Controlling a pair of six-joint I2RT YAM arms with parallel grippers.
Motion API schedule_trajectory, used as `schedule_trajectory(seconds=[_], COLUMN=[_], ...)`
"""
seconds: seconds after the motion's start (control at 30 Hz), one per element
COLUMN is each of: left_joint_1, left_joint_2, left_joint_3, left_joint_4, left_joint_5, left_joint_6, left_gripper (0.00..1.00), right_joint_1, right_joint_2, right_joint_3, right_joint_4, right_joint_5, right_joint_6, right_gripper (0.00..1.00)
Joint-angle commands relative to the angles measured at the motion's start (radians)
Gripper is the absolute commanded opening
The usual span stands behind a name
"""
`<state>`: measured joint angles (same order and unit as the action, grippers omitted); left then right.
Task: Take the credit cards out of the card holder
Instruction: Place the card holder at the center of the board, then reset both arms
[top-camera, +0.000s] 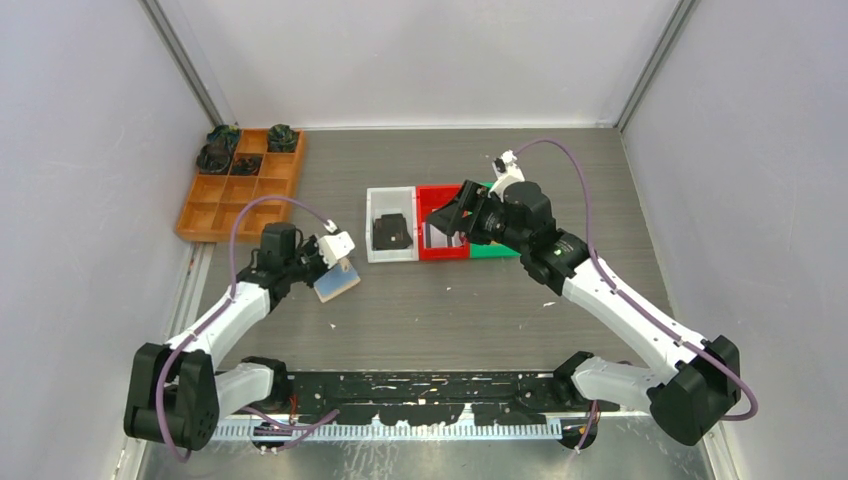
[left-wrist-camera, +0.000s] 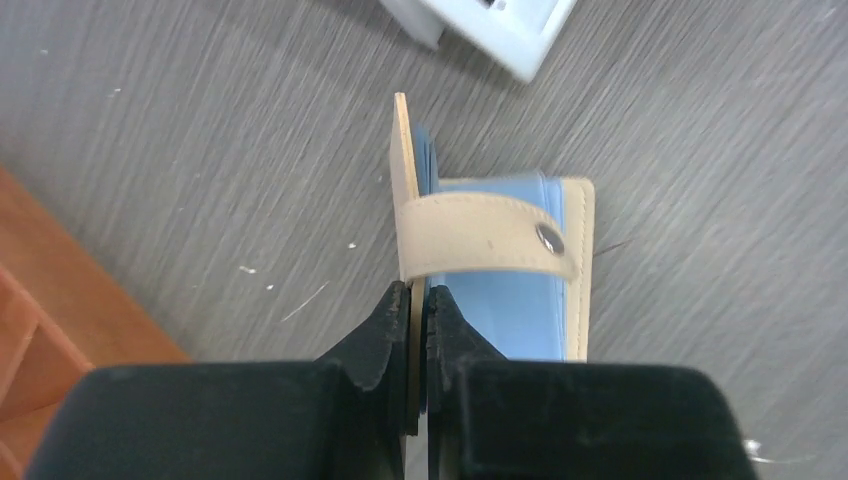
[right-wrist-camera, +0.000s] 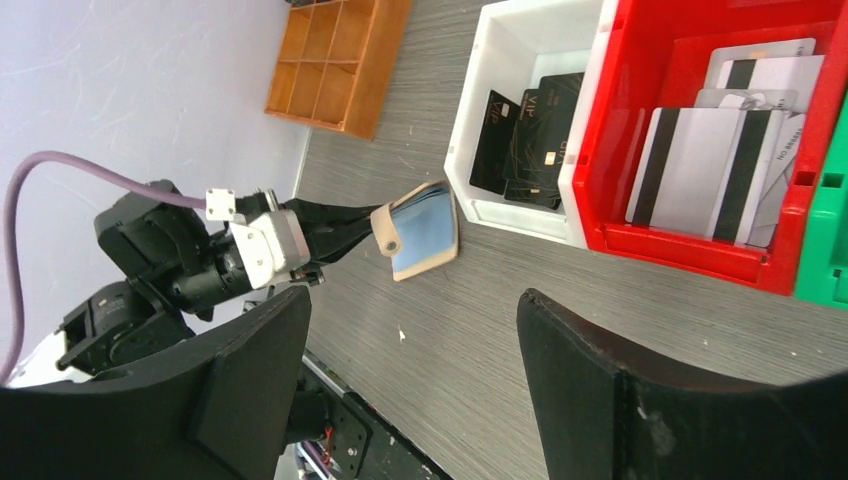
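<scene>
table (top-camera: 450, 310), three bins (right-wrist-camera: 690, 255) (two show cards (right-wrist-camera: 715, 170)): left fingers (left-wrist-camera: 375, 345) clamp one card holder (left-wrist-camera: 500, 300), right fingers (right-wrist-camera: 610, 390) spread empty.

Gold letters reading "VIP" stood near one end of a black rectangular plastic card (right-wrist-camera: 535, 140) that lay in the white plastic bin (right-wrist-camera: 466, 150). In the red plastic bin (right-wrist-camera: 700, 256), a white card (right-wrist-camera: 790, 170) carried a line of small dark print along its edge, too fine to make out.

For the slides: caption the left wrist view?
Left gripper pinches one wall of the card holder over the table; white bin at top.
</scene>
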<state>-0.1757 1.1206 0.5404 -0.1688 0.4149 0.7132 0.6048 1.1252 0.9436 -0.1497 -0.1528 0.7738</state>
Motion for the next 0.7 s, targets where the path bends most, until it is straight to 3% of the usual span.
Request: schedule_trajectory(seconds=[0.0, 0.2, 0.33, 0.47, 0.53, 0.67], left_joint_1=[0.002, 0.002, -0.002, -0.025, -0.028, -0.016], left_joint_2=[-0.026, -0.164, -0.195, -0.174, -0.160, -0.135], left_joint_3=[-0.089, -0.063, -0.024, 0.011, 0.018, 0.096], left_joint_4=[0.125, -0.290, -0.558, -0.684, -0.671, -0.564], left_joint_5=[-0.117, 0.081, 0.231, 0.243, 0.200, 0.110], left_joint_6=[0.186, 0.322, 0.431, 0.472, 0.483, 0.286], left_gripper=[0.11, 0.28, 0.31, 0.34, 0.37, 0.37], right_joint_1=[-0.005, -0.011, -0.021, -0.038, -0.055, -0.102], right_joint_2=[-0.037, -0.048, -0.053, -0.065, -0.072, -0.108], right_joint_3=[0.015, 0.016, 0.020, 0.023, 0.025, 0.030], right_joint_4=[-0.001, -0.026, -0.043, -0.070, -0.084, -0.128], right_joint_5=[0.039, 0.045, 0.042, 0.053, 0.056, 0.097], right_joint_6=[-0.013, -0.014, -0.014, -0.025, -0.029, -0.053], right_gripper=[0.81, 0.82, 0.83, 0.85, 0.86, 0.91])
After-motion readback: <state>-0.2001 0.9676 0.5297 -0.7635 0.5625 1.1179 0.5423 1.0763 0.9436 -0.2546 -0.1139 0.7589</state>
